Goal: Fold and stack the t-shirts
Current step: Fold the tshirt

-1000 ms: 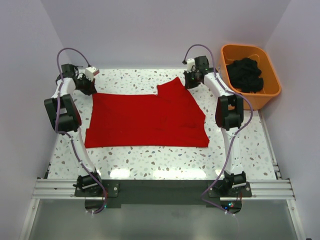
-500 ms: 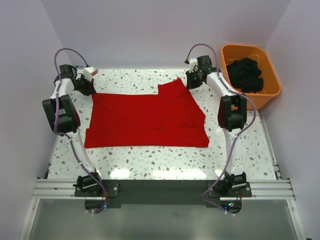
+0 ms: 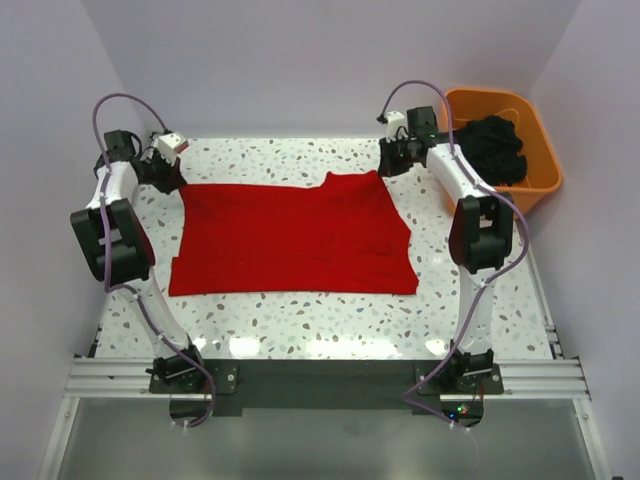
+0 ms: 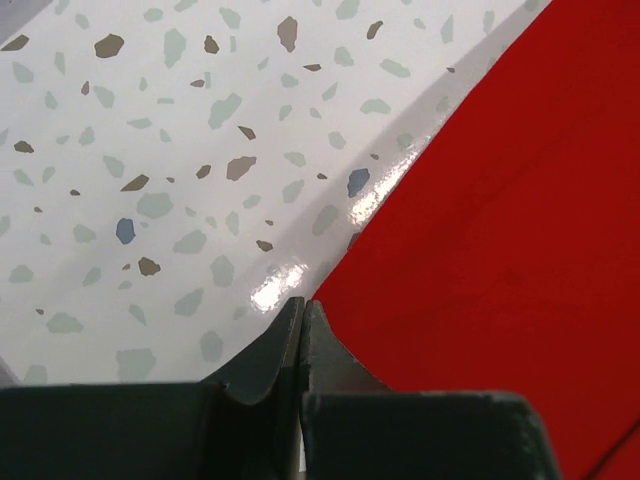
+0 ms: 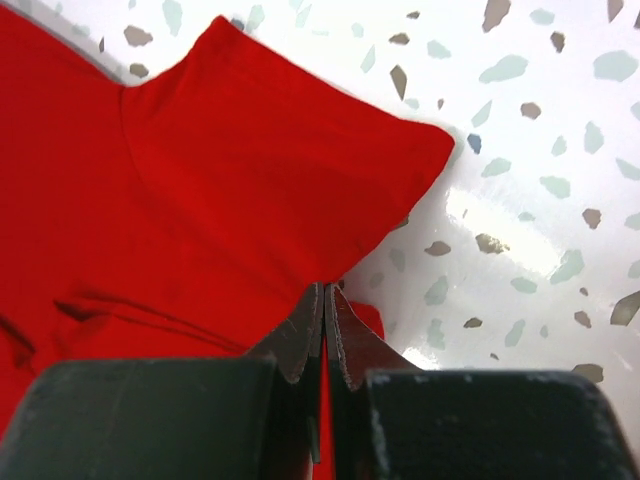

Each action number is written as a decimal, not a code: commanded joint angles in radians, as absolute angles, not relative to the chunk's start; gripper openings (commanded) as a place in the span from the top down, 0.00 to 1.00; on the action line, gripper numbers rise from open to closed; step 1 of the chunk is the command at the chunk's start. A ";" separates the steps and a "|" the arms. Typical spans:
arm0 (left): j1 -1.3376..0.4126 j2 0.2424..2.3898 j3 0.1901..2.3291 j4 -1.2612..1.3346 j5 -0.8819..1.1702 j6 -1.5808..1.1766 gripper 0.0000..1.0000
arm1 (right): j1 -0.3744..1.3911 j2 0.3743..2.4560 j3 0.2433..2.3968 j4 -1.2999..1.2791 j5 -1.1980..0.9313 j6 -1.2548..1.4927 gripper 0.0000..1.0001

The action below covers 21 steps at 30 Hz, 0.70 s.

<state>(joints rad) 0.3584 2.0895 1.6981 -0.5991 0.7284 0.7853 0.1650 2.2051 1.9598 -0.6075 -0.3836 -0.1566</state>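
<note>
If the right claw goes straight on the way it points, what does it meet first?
Likely the red t-shirt: its sleeve lies ahead of the right claw, which pinches its edge; depth is unclear.

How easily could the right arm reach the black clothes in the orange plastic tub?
Probably yes: the orange plastic tub stands beside the right gripper, nothing between. But that gripper is shut on the red cloth t-shirt, so it must let go first.
</note>
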 commanded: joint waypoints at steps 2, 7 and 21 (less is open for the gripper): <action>0.397 1.985 1.649 -0.594 0.770 0.864 1.00 | 0.163 2.102 1.922 -0.617 -0.420 -0.199 1.00; 0.422 1.931 1.585 -0.618 0.767 0.919 1.00 | 0.163 2.031 1.855 -0.624 -0.428 -0.222 1.00; 0.431 1.802 1.417 -0.620 0.741 1.031 1.00 | 0.164 1.832 1.617 -0.653 -0.434 -0.236 1.00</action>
